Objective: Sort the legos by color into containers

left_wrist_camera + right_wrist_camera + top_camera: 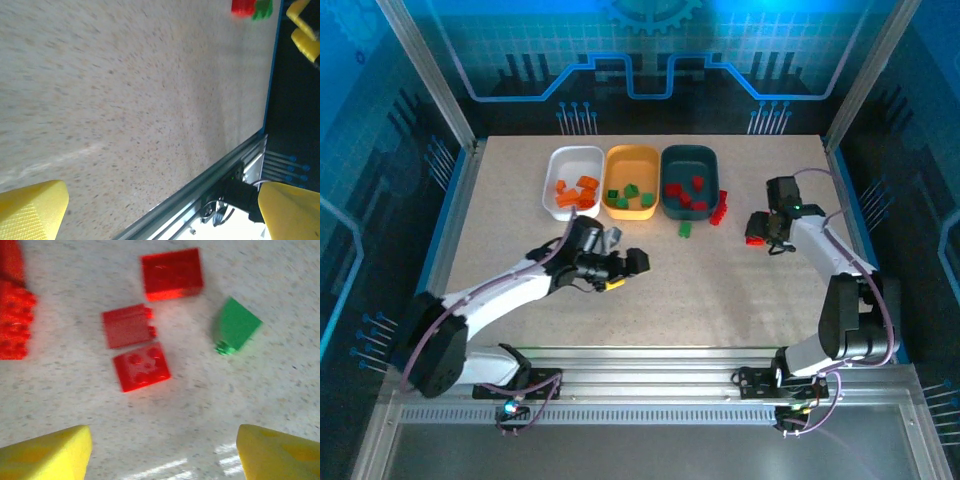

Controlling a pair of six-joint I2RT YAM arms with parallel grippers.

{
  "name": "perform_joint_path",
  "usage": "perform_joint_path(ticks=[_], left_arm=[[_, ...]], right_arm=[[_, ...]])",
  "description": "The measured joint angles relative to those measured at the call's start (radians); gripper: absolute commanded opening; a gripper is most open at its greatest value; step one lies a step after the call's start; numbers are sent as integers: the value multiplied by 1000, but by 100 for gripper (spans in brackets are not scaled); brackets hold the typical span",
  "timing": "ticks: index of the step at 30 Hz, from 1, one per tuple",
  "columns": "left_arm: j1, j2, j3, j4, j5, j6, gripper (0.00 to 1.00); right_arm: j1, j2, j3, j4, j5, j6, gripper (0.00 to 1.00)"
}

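Right wrist: green lego [237, 325], red legos [141, 369]

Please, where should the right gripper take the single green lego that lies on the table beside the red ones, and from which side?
Probably from straight above, the right gripper closing on the two smooth flanks of the green lego. It seems tipped on its side, studs pointing sideways, and sits diagonal, so turn the wrist to match. The nearest red lego lies apart, leaving finger room.
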Motion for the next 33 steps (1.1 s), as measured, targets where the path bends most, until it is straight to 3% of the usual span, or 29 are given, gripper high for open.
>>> perform_joint_path(ticks=[8,17,25,33], left_arm=[[-96,211,153,45,-6,-6,99],[-105,219,160,48,-18,-27,99],[-100,221,187,26,-32,-26,99],[-64,229,193,19,-31,-26,99]], right_arm=[[-130,101,19,40,-83,-19,74],[-180,337,198,8,-48,-53,71],[-229,483,299,-42,-90,-80,67],[-269,496,322,-56,-91,-81,44]])
